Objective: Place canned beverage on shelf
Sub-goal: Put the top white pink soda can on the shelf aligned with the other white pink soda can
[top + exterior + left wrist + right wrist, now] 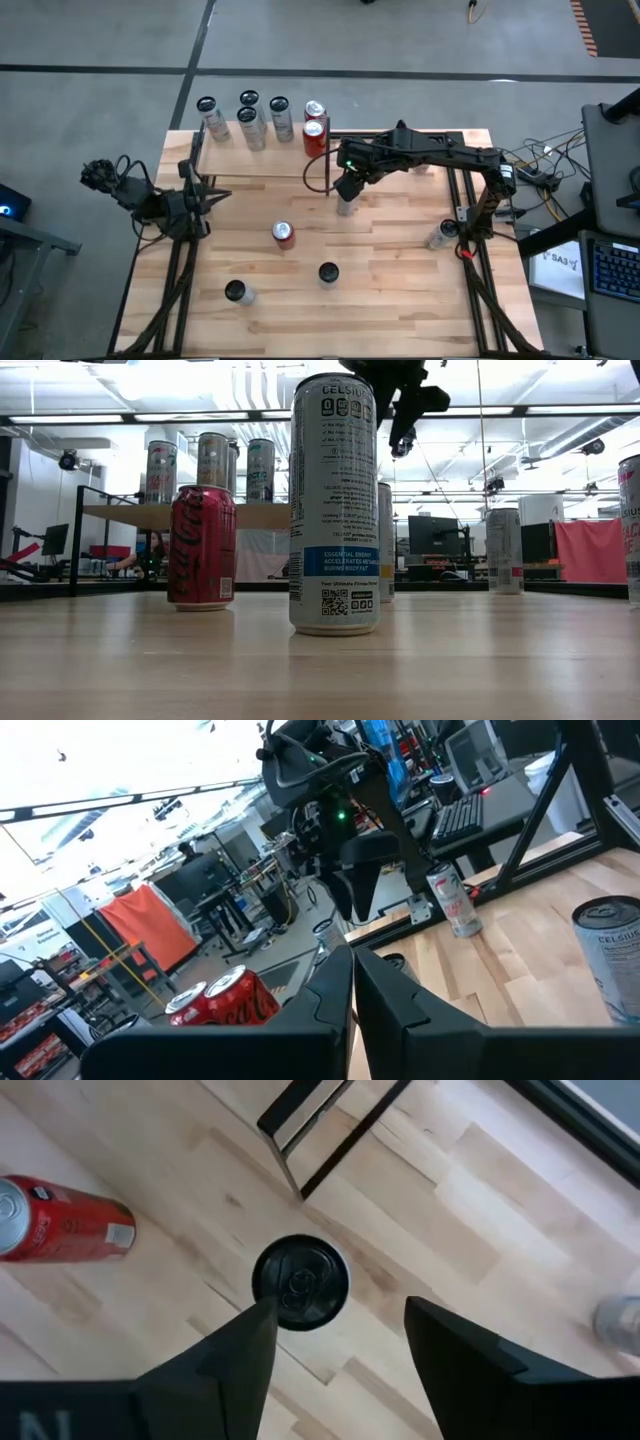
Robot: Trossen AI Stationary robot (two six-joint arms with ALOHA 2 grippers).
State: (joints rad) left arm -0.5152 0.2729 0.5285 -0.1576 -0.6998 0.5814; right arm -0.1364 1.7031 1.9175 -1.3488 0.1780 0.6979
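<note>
In the low view, a tall Celsius can point(334, 505) at centre frame hides most of the can behind it, and a can at the right edge point(630, 525) is cut off. In the right wrist view, a silver can point(618, 1323) at the right edge is blurred and cropped; a red can point(60, 1220) is cut off at the left.

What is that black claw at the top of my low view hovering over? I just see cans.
Observer: That's the right gripper, directly above a black-topped can standing on the table beside the shelf.
Operator: Is it gripping that can?
Observer: No. The right wrist view shows its fingers apart, with nothing clamped.
Operator: Is there a second arm?
Observer: Yes. The left gripper is shut and empty, near the table's left edge.
</note>
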